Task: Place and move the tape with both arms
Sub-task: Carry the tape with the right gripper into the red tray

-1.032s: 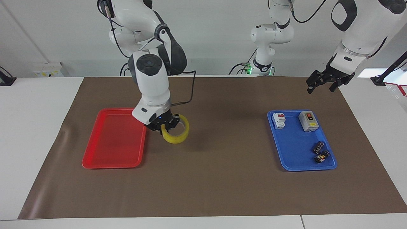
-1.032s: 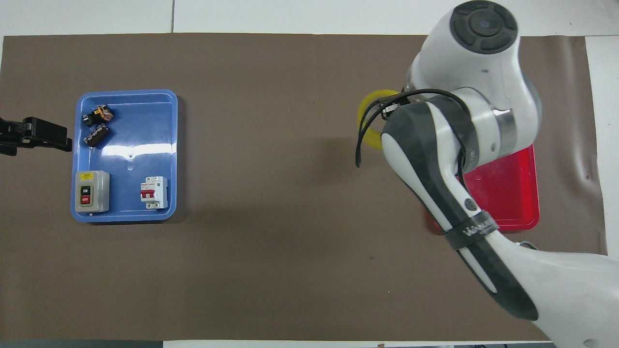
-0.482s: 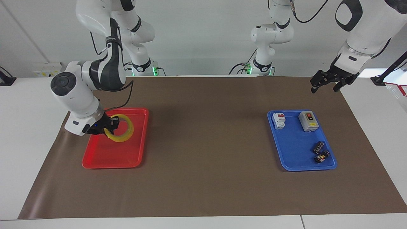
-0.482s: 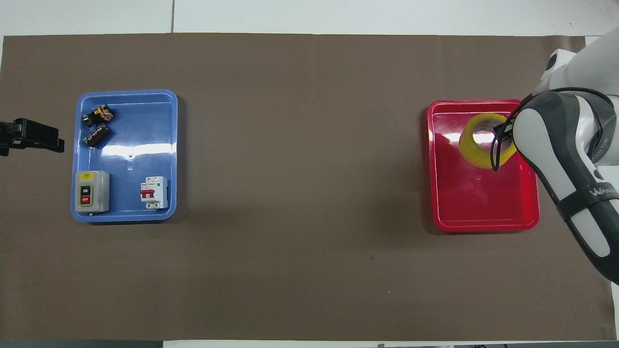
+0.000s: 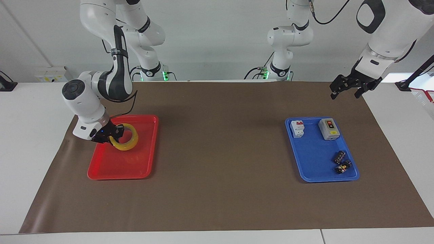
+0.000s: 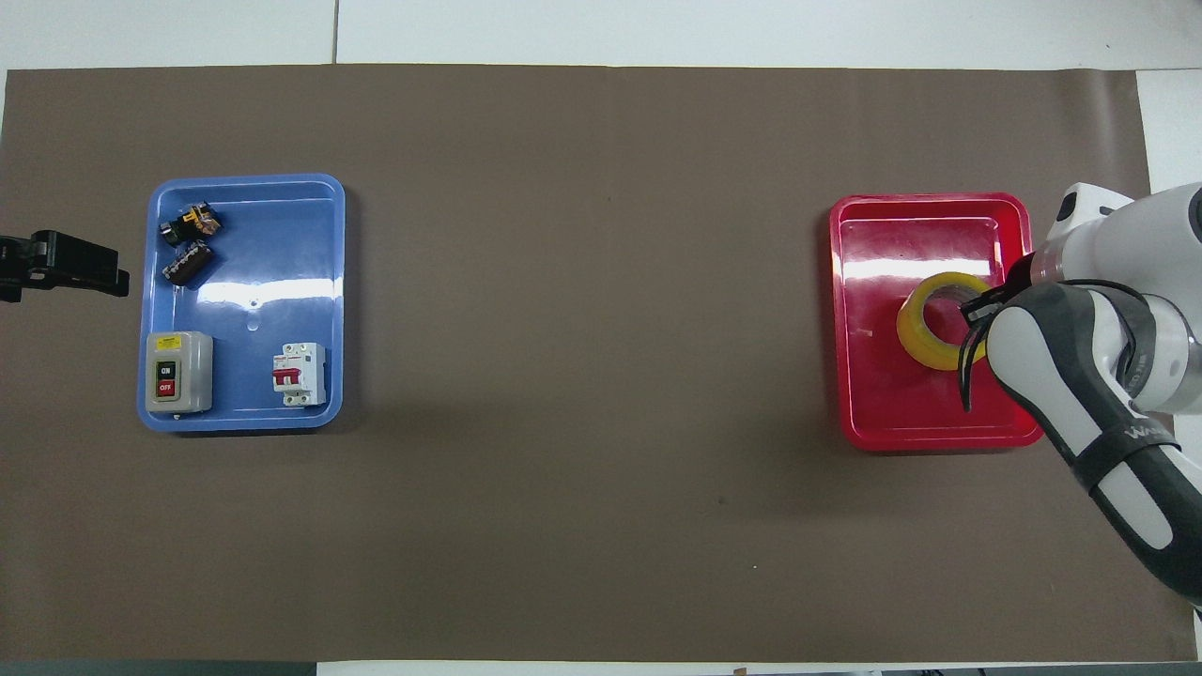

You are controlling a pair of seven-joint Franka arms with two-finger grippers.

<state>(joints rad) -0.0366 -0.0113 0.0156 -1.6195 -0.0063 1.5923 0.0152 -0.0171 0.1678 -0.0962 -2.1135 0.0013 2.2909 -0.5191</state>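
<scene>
The yellow tape (image 5: 127,137) (image 6: 928,321) hangs tilted over the red tray (image 5: 118,166) (image 6: 901,413) at the right arm's end of the table. My right gripper (image 5: 113,134) (image 6: 977,305) is shut on the roll's rim, with one finger through the ring. Whether the roll's lower edge touches the tray floor I cannot tell. My left gripper (image 5: 346,89) (image 6: 89,268) hangs open and empty in the air over the brown mat, beside the blue tray, and that arm waits.
A blue tray (image 5: 315,173) (image 6: 244,310) at the left arm's end holds a grey on/off switch box (image 5: 329,129), a white circuit breaker (image 5: 297,128) and two small dark parts (image 5: 341,162). A brown mat (image 5: 220,142) covers the table. The white bases of my two arms stand at the robots' edge.
My right arm carried the tape from the mat beside the red tray to over the tray, then lowered it and drew it a little toward the robots. The left gripper barely moved.
</scene>
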